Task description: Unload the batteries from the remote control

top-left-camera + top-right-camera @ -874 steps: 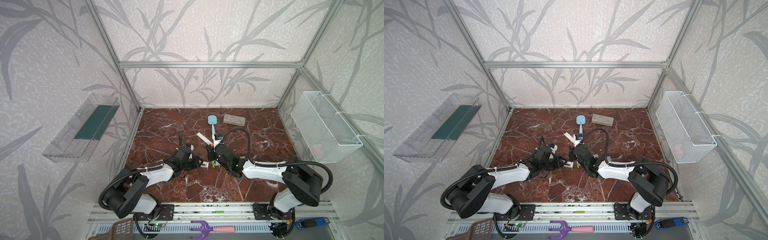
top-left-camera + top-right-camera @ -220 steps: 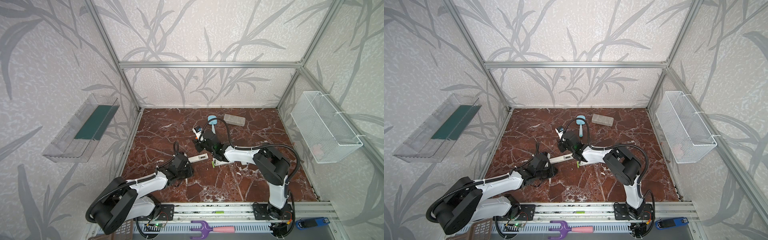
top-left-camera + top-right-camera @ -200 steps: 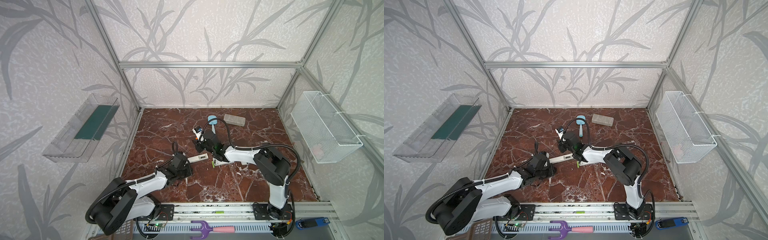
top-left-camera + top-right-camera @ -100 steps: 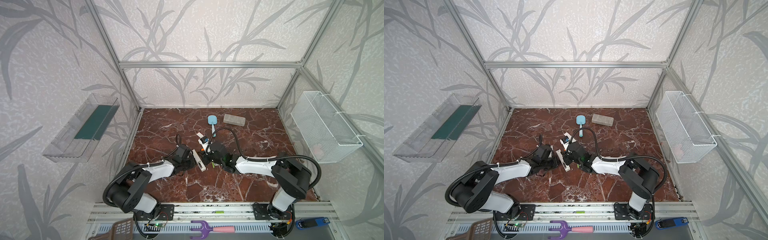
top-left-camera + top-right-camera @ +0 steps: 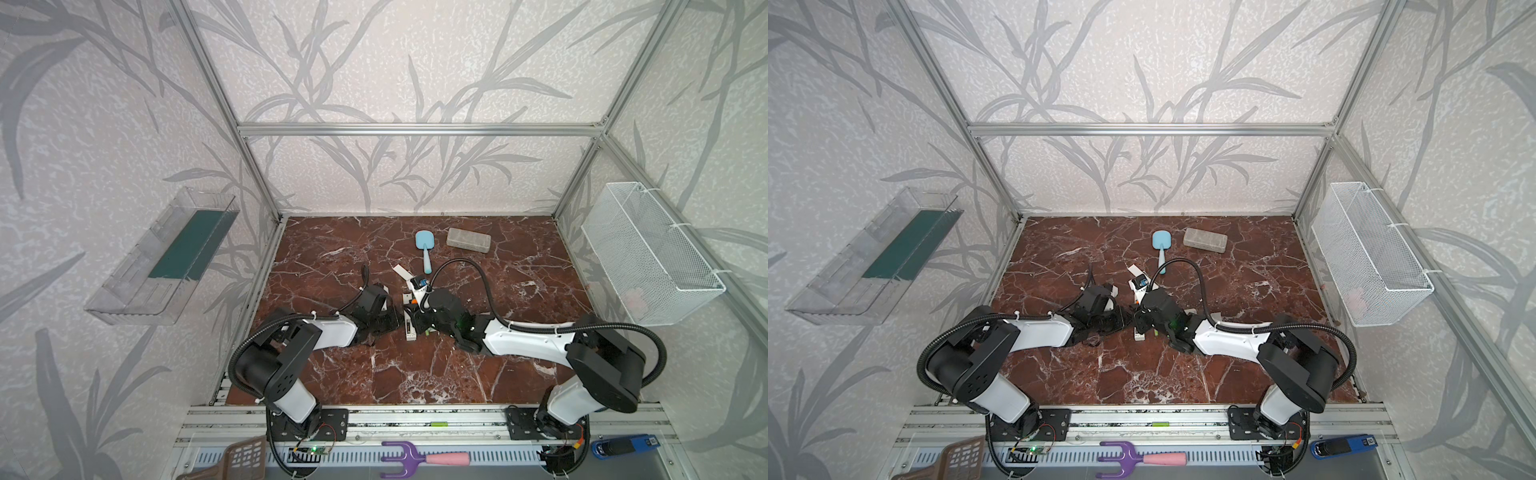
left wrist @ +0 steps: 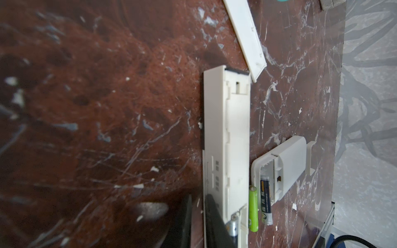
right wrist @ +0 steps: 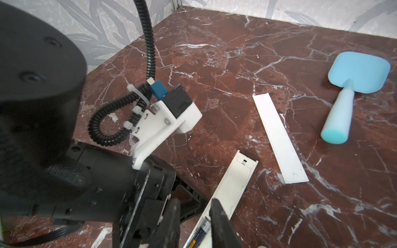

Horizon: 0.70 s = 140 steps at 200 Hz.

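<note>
Saw the red-brown marble floor [image 5: 415,374] filling the lower middle of both top views. Noted the left arm [image 5: 332,332] and the right arm [image 5: 523,345] reaching in from the bottom rail, meeting just below the floor's centre. Found a wire basket [image 5: 648,249] at the right edge and a clear tray [image 5: 166,257] at the left edge.

Found the long white remote [image 6: 227,139] between the arms, back up and cover off, running up the middle of the left wrist view. Caught the left gripper [image 6: 198,197] at the bottom edge of that view, fingers narrowly apart, one overlapping the remote's near end; could not tell pinching from mere touching. Found the right gripper [image 7: 194,200] at the bottom middle of the right wrist view, fingers drawn close on either side of the remote's long edge; could not tell a true clamp from mere contact.

Spotted the loose cover [image 6: 245,36] at the upper middle of the left wrist view, one corner just beside the remote's far end. Saw a pale blue paddle [image 5: 424,245] and a grey block [image 5: 468,240] above centre in a top view, well apart from both grippers. Found a shorter white remote [image 6: 283,163] at the lower right of the left wrist view.

Spotted one lime-green battery [image 6: 253,209] out on the marble at the lower middle of that view, between the two remotes, just beside the long one. Saw a dark battery [image 6: 265,199] next to it, upper end tucked in the shorter remote. Made out a silvery battery end [image 6: 233,228] inside the long remote, beside the finger.
</note>
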{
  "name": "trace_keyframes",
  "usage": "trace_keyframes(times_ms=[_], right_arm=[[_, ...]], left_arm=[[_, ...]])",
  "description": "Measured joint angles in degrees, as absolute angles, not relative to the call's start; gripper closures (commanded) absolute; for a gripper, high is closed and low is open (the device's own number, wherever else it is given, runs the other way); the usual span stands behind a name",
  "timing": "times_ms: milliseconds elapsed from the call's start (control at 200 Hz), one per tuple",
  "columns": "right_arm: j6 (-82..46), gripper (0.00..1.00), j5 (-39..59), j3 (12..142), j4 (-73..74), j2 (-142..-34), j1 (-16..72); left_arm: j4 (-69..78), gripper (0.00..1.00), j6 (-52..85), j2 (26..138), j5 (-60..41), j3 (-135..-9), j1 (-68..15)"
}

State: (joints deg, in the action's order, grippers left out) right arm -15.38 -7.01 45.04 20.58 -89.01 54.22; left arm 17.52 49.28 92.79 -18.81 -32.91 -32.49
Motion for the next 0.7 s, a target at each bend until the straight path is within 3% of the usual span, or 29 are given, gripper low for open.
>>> trace_keyframes(times_ms=[345, 700], right_arm=[[-12.0, 1.00, -9.8, 47.4, 17.3, -84.9, 54.2], [-11.2, 1.00, -8.6, 50.0, 20.2, -92.2, 54.5]], left_arm=[[17.4, 0.82, 49.1, 93.4, -19.4, -33.6, -32.5], [17.3, 0.82, 48.9, 93.5, -19.7, -33.7, -32.5]])
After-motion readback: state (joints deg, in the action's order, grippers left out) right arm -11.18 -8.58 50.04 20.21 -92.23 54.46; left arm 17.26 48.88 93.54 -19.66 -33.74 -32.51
